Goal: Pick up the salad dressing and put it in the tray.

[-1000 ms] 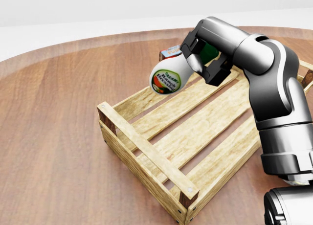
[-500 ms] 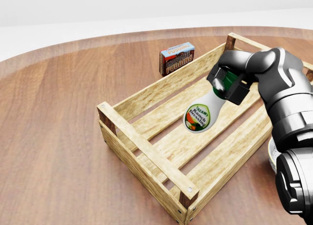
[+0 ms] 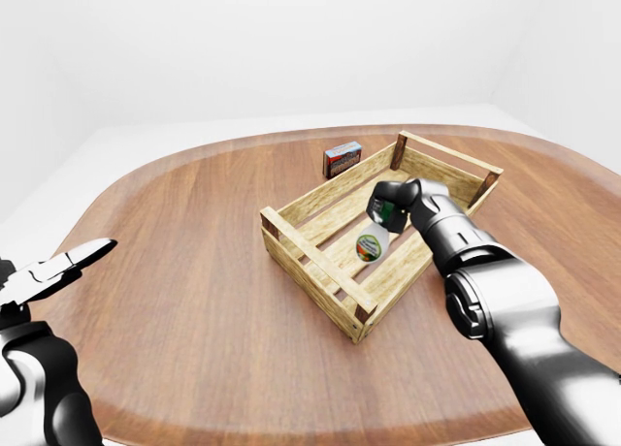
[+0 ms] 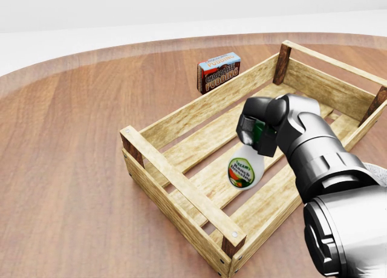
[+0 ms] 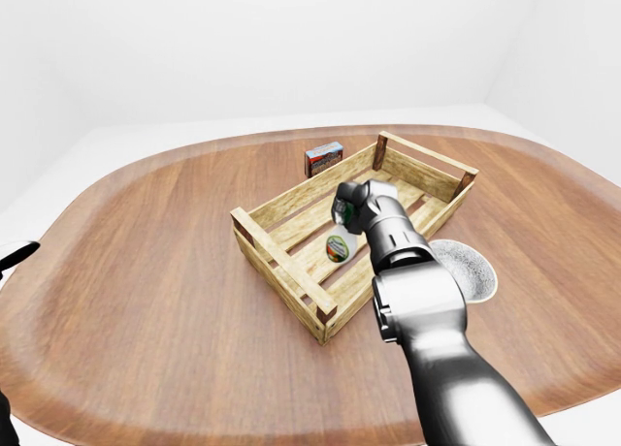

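1. A rounded wooden table (image 3: 194,301) stands in a plain white room and fills most of every view.
2. The right hand (image 4: 261,132) sits at centre right of the head view, inside the tray, its dark fingers closed round the green-capped neck of the salad dressing (image 4: 244,168).
3. The bottle hangs white base downward and toward the camera, tilted, low over the slats near the middle of the tray (image 4: 181,190); whether it touches them I cannot tell.
4. Half a second ago the hand was higher and further right in the head view; it has since come down and left, with the bottle lower in the tray. A second ago the bottle was held above the tray's upper rail.
5. The bottle's label is green and orange; its small writing seems to read "Ranch Dressing".
6. A box (image 4: 219,71) printed "CHOCOLATE PUDDING" stands outside the tray, just above its upper rail.
7. A grey round dish (image 5: 466,270) lies right of the tray in the right-eye view.
8. The left hand (image 3: 60,270) hovers at lower left of the left-eye view, fingers spread, holding nothing.
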